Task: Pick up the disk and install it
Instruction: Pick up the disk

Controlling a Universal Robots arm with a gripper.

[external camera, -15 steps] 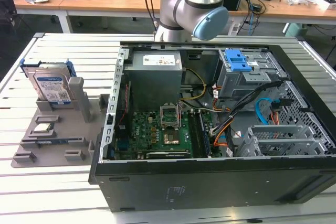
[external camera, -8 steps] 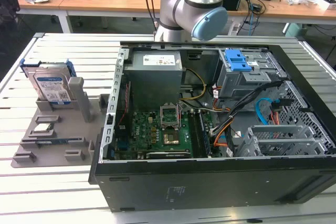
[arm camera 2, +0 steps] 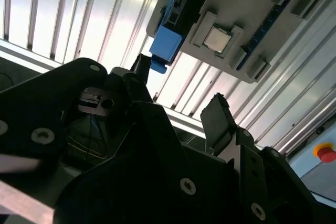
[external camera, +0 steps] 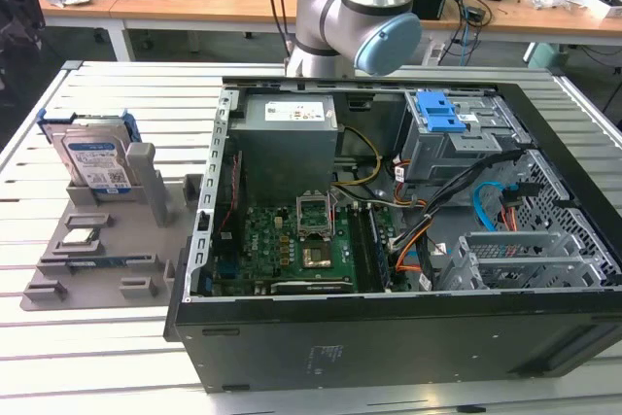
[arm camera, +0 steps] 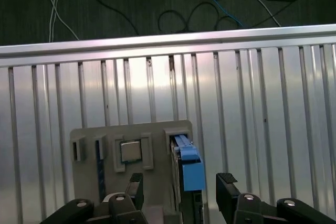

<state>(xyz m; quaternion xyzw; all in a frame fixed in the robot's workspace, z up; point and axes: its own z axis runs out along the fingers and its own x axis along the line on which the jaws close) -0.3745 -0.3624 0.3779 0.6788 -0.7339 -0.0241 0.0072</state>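
While lining up for the pick, centre the gripper (arm camera: 180, 186) on the narrow blue edge of the disk (arm camera: 190, 167), framed between the two fingertips (arm camera: 227, 179) in both wrist views. Jaws spread wide, nothing held. Disk standing on edge in a slot of the grey tray (external camera: 136, 230), at nine o'clock of the open computer case (external camera: 389, 337) in the exterior view, label side showing there.

Come straight down along the slot, square to the flat faces, so as to close evenly on metal and blue frame and not on the tray's posts. Steer clear of the small square chip (arm camera: 130, 151), just beside the disk on the same tray and at six o'clock of it in the exterior view. Lift without tilting, judging by the snug look of the slot.

Hard to judge: the gap between fingertips and disk, seemingly well apart, with no side view to confirm. Cut off: finger roots and much of the gripper body in both wrist views. Hidden from the wrist cameras: label and flat faces of the disk, blue edge alone turned toward them. Arm (external camera: 355, 7) cropped at twelve o'clock of the exterior view.
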